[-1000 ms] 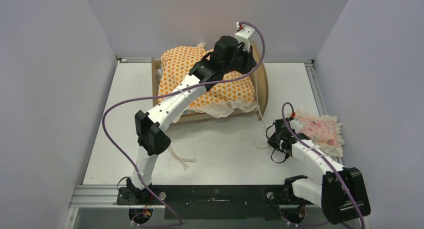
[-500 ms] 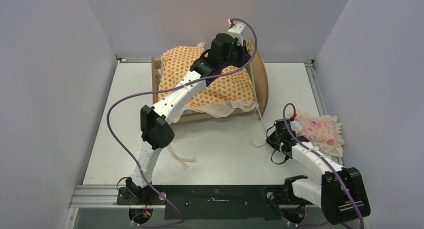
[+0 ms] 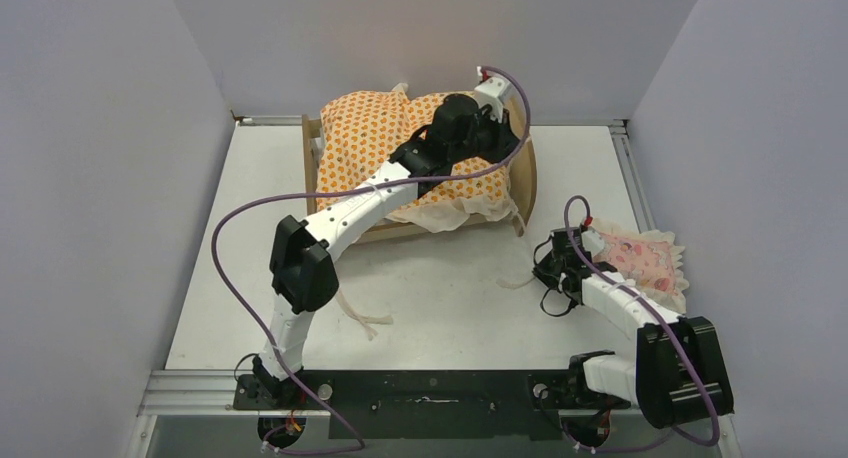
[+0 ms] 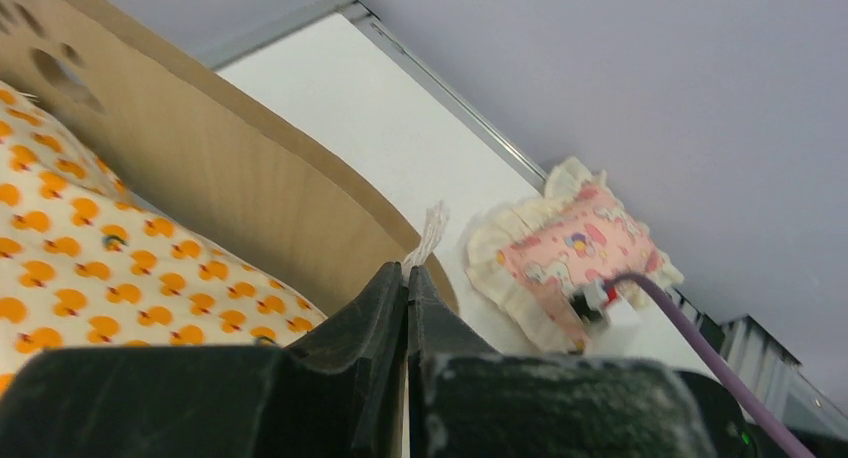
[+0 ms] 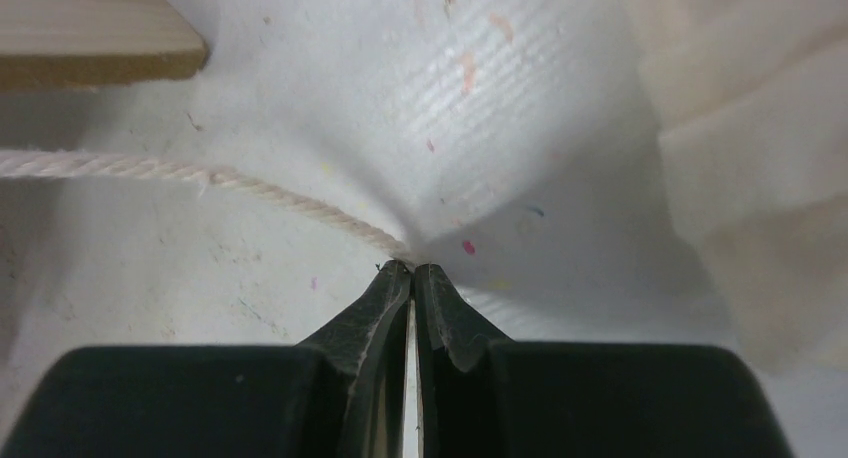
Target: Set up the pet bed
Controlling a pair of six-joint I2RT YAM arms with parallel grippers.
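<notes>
- The bed [image 3: 528, 178] stands at the far middle of the worktop [image 3: 450, 298], and the mattress [image 3: 360, 138] lies in it.
- The left claw [image 4: 408, 273] is closed, with a frayed white tie [image 4: 431, 233] pinched at its tips, just beside the headboard [image 4: 200, 148]. The hold is very thin, so I think a pull can let the tie slip out.
- A hard pull can also drag the mattress crooked or shift the light bed.
- The right claw [image 5: 412, 268] is closed too and seems to pinch a cord [image 5: 200, 173] on the worktop. The cord is held partway along, but it can still fall free.
- The pillow [image 3: 640, 263] lies at the right, outside the bed.
- The top view shows the whole layout, but not what the claws hold.
- The left wrist view shows the tie and the paw cutout.
- The right wrist view shows the cord and a wooden corner [image 5: 90, 38]. What the cord is fixed to, I cannot tell.
</notes>
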